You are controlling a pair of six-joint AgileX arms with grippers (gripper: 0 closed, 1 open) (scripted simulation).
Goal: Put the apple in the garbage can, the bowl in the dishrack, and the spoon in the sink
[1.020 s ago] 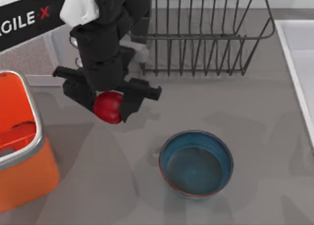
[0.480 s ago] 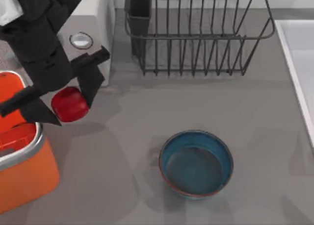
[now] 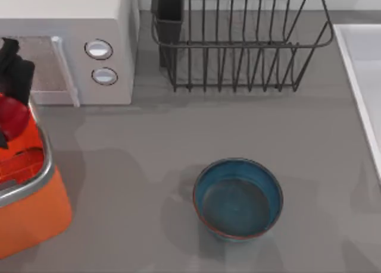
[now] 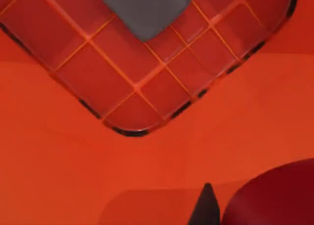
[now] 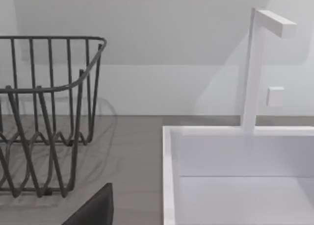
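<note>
The glossy red apple hangs over the open mouth of the orange garbage can at the table's far left, with my left gripper shut on it. In the left wrist view the apple sits beside one dark fingertip, above the can's orange ribbed floor. The teal-blue bowl stands upright on the table, right of centre near the front. The wire dishrack is at the back and the white sink at the right edge. The spoon is out of view. My right gripper is parked near the sink.
A white microwave with two round buttons stands at the back left, just behind the can. The dishrack's black cup is at its left corner. A white faucet rises behind the sink. Bare grey tabletop lies between can and bowl.
My left arm has swung left with the apple, from in front of the dishrack's left end to over the garbage can. The bowl has not moved.
</note>
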